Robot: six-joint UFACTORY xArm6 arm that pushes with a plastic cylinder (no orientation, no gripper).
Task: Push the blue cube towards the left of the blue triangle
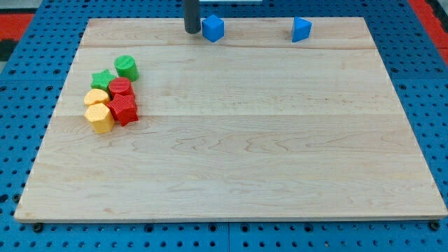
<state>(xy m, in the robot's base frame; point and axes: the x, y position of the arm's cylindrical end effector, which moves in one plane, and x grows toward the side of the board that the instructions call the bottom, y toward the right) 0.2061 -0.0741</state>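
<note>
The blue cube (213, 28) sits near the view's top edge of the wooden board (231, 161), left of centre. The blue triangle (301, 29) sits to its right, also near the top edge, with a wide gap between them. My tip (192, 31) is the lower end of the dark rod that comes down from the view's top. It stands just to the left of the blue cube, very close to or touching its left side.
A cluster of blocks sits at the view's left: a green cylinder (126, 66), a green star (103, 79), a red cylinder (120, 88), a red block (124, 109), and two yellow blocks (96, 97) (100, 118). A blue pegboard (21, 84) surrounds the board.
</note>
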